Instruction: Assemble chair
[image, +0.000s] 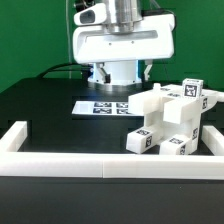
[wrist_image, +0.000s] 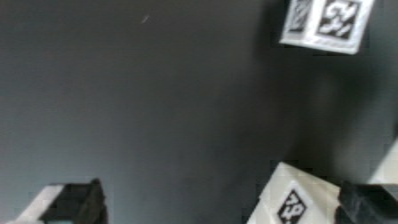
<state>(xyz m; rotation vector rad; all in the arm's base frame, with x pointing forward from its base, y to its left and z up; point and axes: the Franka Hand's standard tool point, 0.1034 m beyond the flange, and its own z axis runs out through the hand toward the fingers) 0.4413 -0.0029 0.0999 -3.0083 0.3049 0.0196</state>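
Hovering by the marker board, the jaws stand wide apart and empty; the chair parts cluster nearer the camera, toward the exterior view's right.

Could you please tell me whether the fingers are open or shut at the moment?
Open. In the wrist view the fingers stand wide apart, with table showing between them and nothing clamped.

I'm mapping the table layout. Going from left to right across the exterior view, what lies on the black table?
Left arm of the white border rail → marker board → chair parts, clustered together.
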